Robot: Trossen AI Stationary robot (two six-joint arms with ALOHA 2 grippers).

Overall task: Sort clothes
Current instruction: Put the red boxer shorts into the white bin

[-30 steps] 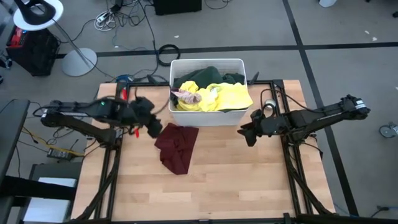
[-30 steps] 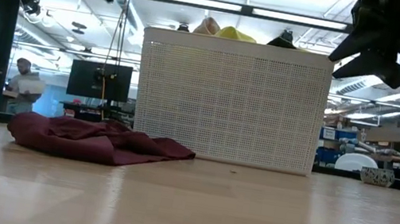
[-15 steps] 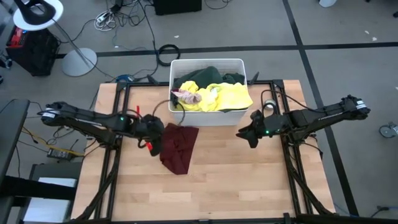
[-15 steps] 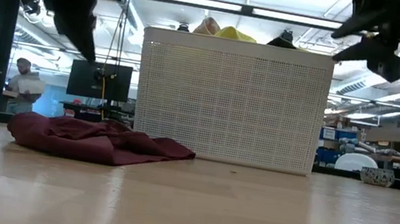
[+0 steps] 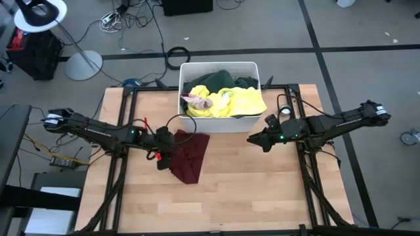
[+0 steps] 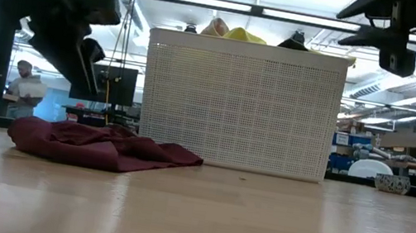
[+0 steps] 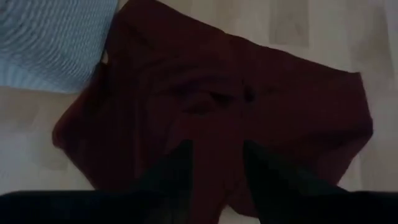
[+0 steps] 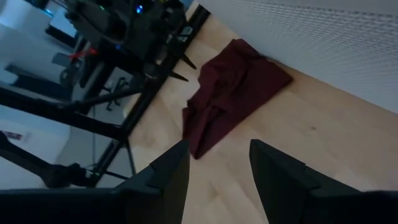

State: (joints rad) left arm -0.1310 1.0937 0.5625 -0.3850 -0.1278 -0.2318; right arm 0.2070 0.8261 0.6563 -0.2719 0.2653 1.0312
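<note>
Bench (image 5: 262, 190) with tub (image 5: 220, 126) of clothes (image 5: 230, 98) at its rear edge. Maroon piece (image 5: 187, 155) lay before the tub. Left pincer (image 5: 162, 157), fingers apart, hovered above; best pinch a raised fold. Right pincer (image 5: 252, 138) waited, apart.

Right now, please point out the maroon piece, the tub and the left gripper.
maroon piece (image 5: 187, 157), high view, middle of the cloth
tub (image 6: 239, 105), low view, front wall
left gripper (image 7: 216, 163), left wrist view, between fingertips

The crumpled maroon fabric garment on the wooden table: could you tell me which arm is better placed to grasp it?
Left: its open end effector hangs over the crumpled maroon fabric garment; the right end effector hovers apart.
</note>
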